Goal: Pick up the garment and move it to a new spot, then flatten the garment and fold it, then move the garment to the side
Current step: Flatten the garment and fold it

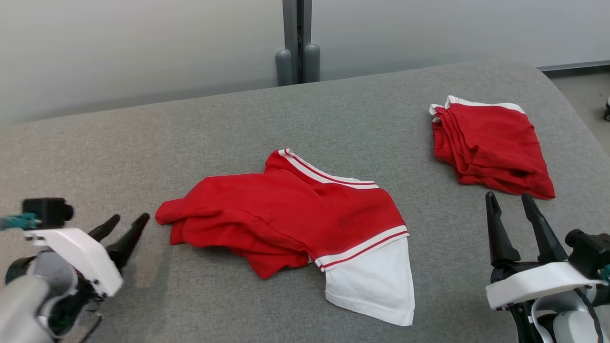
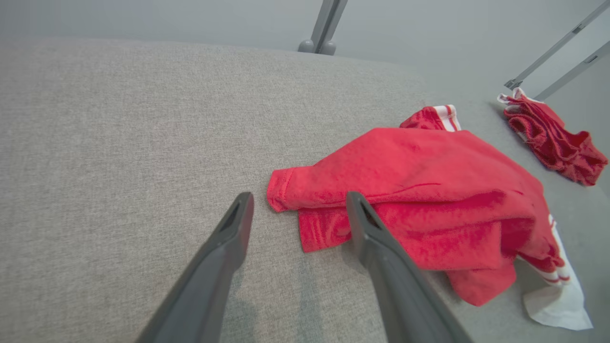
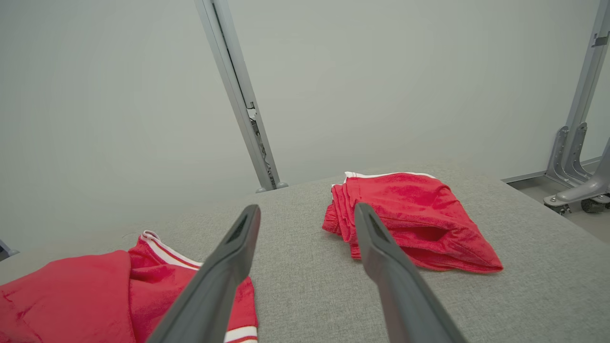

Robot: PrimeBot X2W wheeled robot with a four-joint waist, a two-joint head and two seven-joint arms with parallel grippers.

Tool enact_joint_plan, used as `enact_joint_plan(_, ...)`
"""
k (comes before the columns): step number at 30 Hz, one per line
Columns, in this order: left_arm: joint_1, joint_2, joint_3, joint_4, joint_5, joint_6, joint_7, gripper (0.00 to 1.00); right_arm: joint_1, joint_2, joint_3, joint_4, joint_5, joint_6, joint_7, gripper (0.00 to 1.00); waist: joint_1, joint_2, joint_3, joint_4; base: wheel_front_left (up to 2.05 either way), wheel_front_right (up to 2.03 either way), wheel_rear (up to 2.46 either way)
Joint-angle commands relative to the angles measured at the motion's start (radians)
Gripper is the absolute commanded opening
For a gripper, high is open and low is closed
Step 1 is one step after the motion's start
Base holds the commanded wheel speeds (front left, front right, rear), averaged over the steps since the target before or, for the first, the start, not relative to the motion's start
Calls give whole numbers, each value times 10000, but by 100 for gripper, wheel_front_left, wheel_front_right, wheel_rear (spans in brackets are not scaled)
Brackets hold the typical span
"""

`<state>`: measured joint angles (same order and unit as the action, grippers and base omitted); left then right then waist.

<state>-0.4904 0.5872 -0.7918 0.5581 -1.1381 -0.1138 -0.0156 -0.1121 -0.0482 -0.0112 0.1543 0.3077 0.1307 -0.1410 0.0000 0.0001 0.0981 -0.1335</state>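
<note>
Head view: rumpled red garment [image 1: 286, 214] with white striped trim lies mid-way across the nubbly grey fabric tabletop [image 1: 143, 143], a folded red cloth [image 1: 491, 147] sits far right. Left wrist view: left gripper [image 2: 299, 196] jaws apart, empty, beside its sleeve. Right wrist view: right gripper [image 3: 307, 208] jaws apart, pale wall [image 3: 119, 95] behind

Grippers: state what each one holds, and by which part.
Nothing is held. The left gripper stands open beside the crumpled red garment, the right gripper open short of the folded red garment.

Lab (seemingly), grey partition panels [image 3: 119, 119], metal frame feet [image 3: 567, 157]
</note>
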Motion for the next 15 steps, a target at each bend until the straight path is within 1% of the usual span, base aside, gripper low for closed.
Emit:
enact_joint_plan(1, -53, 308, 271, -201, -881, -114, 746, 100, -5, -45, 13, -80, 2, 1, 66, 100, 0, -1, 128, -141, 0, 0, 0)
enact_joint_plan(3, -187, 576, 481, -412, -1712, -167, 1680, 100, -109, -60, 18, -125, -2, 1, 78, 100, 0, -1, 205, -258, 0, 0, 0)
enact_joint_plan(5, -351, 952, 524, -508, -2393, -168, 2741, 100, -222, -54, 75, -171, 26, 1, 73, 100, 0, -1, 287, -355, 0, 0, 0)
enact_joint_plan(7, -511, 1179, 533, -613, -3009, -173, 3798, 100, -295, -43, 125, -181, 51, 1, 62, 100, 0, -1, 376, -443, 0, 0, 0)
enact_joint_plan(8, -698, 1372, 534, -544, -3502, -171, 4742, 100, -385, -57, 176, -143, 83, 1, 4, 100, 0, -1, 484, -540, 0, 0, 0)
enact_joint_plan(9, -698, 1372, 534, -544, -3502, -171, 4742, 100, -385, -57, 176, -143, 83, 1, 4, 100, 0, -1, 484, -540, 0, 0, 0)
enact_joint_plan(11, -977, 1533, 559, -383, -3757, -172, 5342, 100, -477, -51, 251, -110, 113, 1, -50, 100, 0, -1, 597, -647, 0, 0, 0)
enact_joint_plan(13, -1172, 1554, 508, -171, -3925, -173, 5882, 100, -540, -54, 278, -66, 161, 1, -116, 100, 0, -1, 717, -744, 0, 0, 0)
enact_joint_plan(15, -1472, 1594, 519, 70, -3940, -174, 6171, 100, -634, -51, 342, -17, 195, 1, -200, 100, 0, -1, 852, -843, 0, 0, 0)
